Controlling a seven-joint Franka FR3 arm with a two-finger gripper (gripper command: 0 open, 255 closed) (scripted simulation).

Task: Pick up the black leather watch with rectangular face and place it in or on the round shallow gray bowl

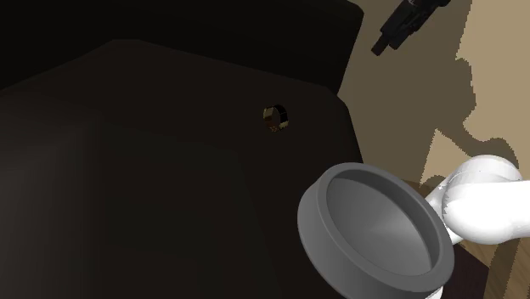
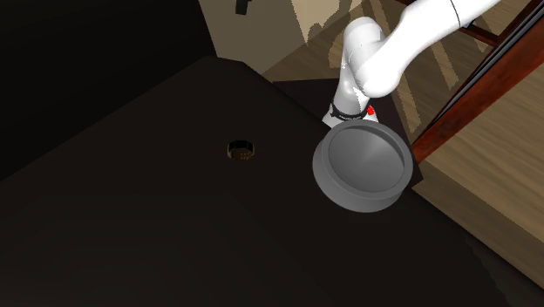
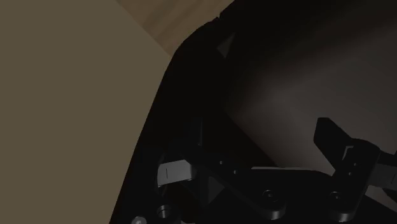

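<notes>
A broad dark table (image 1: 170, 170) takes up most of the shoulder view, and both task things sit on it. The white Franka arm (image 1: 484, 204) rises from the near right of that view and bends up and away. This leaves the tabletop open, which suits a stage where nothing has yet been grasped.

The round shallow grey bowl (image 1: 310, 222) stands upright at the table's near right edge, just beside the arm's base. I judge that a handy spot, since a carry from the watch would be short and would come back towards the stand.

The black gripper (image 1: 382, 44) hangs high at the far right of the shoulder view, seen against the tan floor beyond the table. It is well apart from bowl and watch. Whether it is spread or closed cannot be told, but it plainly carries no watch.

The watch (image 1: 275, 118) lies alone on the table, to the far left of the bowl and apart from it. Its dark strap is curled into a loop with a brownish glint, and its face is too small to read.
</notes>
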